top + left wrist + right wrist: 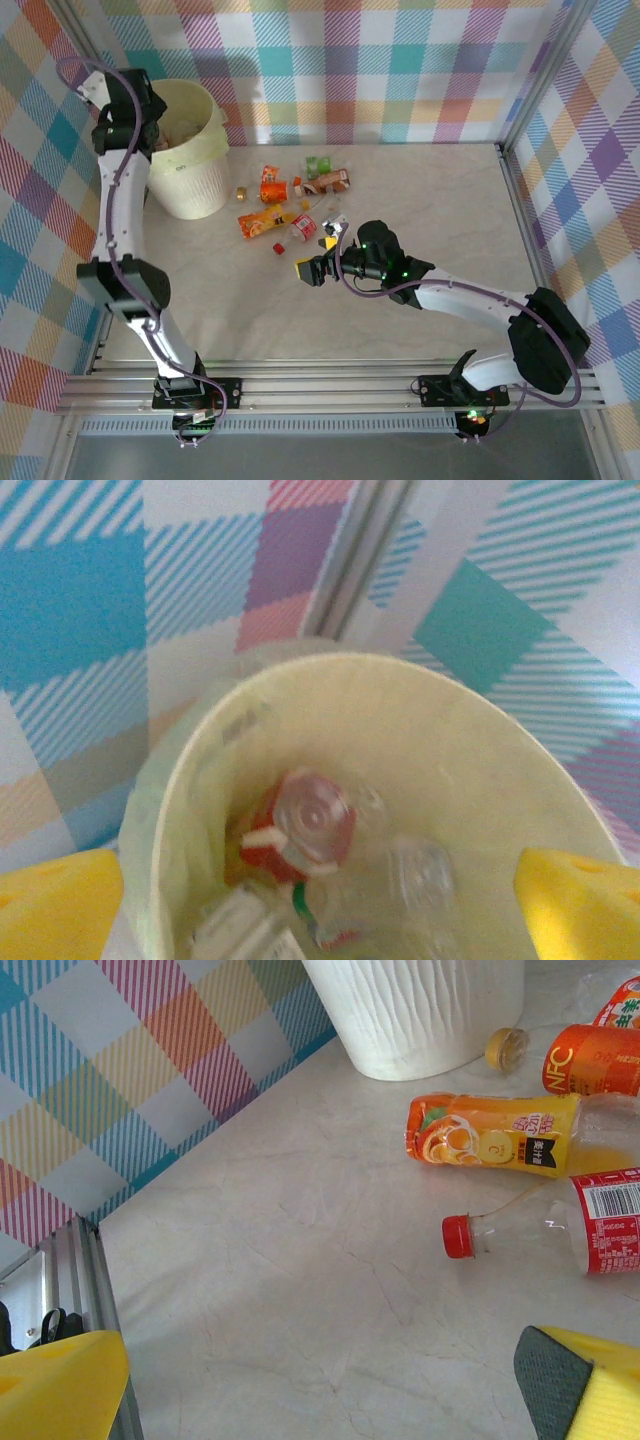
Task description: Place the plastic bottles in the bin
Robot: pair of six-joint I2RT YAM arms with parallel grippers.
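So, the left tool (320, 905) gapes wide above the bin (470, 760); right tool (320, 1385) spread wide over desk (300, 1290) beside bottles (490, 1145)

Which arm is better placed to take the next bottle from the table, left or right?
Probably right. The right hand is open and low near the red-capped bottle and the orange-label bottle. The left hand is open above the bin, away from them.

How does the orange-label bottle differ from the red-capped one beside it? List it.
Label: the orange-label bottle wears an orange fruit-print wrap; the red-capped bottle has a red barcode label and a bare clear neck. Place: the orange-label bottle lies nearer the bin than the red-capped bottle. Both lie on their sides on the table.
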